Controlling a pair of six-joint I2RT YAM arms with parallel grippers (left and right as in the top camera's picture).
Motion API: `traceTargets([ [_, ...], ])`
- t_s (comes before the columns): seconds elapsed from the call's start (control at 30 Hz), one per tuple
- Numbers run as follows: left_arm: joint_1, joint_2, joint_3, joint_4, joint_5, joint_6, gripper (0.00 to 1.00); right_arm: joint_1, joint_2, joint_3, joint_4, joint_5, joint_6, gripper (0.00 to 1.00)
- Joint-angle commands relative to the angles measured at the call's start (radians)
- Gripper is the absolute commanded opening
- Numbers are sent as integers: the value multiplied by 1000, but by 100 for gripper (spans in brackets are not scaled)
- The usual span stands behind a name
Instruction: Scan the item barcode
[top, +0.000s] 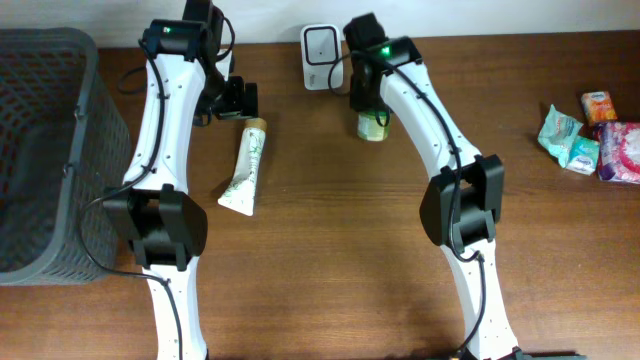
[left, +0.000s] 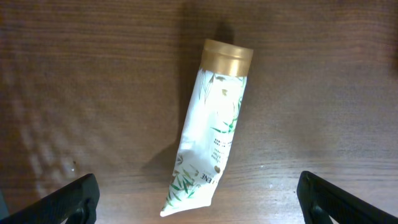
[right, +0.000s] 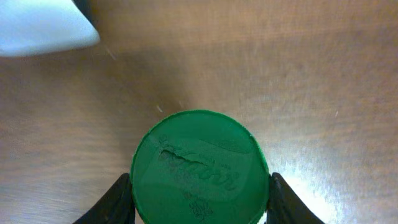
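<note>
Right fingers (right: 118, 202) of mine pinch the jar (right: 199, 165) near the scanner (top: 320, 45) at the bench's (top: 330, 250) far edge, left fingers (left: 68, 202) wide above the tube (left: 208, 130); the scan, I judge, is not yet done.

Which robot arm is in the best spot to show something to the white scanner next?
Right. The right hand grips the pale jar with the round green lid, just beside the white box-shaped scanner. The left hand is open above the white tube with a gold cap, holding nothing.
</note>
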Motion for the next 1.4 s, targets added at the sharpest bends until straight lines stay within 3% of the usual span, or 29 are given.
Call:
traceTargets([
  [0.0, 8, -16, -4, 12, -7, -9, 99, 31, -35, -91, -22, 14, -10, 48],
  [0.07, 8, -16, -4, 13, -7, -10, 99, 40, -43, -89, -74, 10, -10, 74],
  [0.27, 8, -16, -4, 19, -7, -9, 99, 40, -134, 29, -293, -16, -6, 79],
  [0.33, 8, -16, -4, 16, -7, -9, 99, 15, -142, 32, -380, -20, 63, 83],
  [0.4, 8, -16, -4, 11, -7, -10, 99, -69, -129, 28, -446, -214, 130, 87],
  [0.47, 8, -16, -4, 16, -6, -10, 99, -149, -117, 9, -420, -438, 153, 87],
  [0.53, 8, -16, -4, 16, -3, -10, 99, -210, -108, -28, -391, -517, 282, 86],
  [0.6, 8, -16, -4, 19, -3, -10, 99, -243, -92, -121, -259, -632, 317, 95],
  [0.67, 8, -16, -4, 20, -3, -10, 99, -243, -80, -188, -172, -639, 384, 96],
  [0.77, 8, -16, -4, 19, -3, -10, 99, -243, -55, -269, -97, -641, 446, 95],
  [0.9, 8, -16, -4, 20, -3, -10, 99, -243, -44, -282, -58, -642, 444, 84],
  [1.13, 8, -16, -4, 20, -3, -10, 99, -241, -9, -283, -77, -660, 443, 76],
  [1.27, 8, -16, -4, 20, -3, -10, 99, -244, -9, -277, -73, -660, 397, 54],
  [1.37, 8, -16, -4, 19, -3, -9, 99, -245, -18, -195, -77, -622, 316, 52],
])
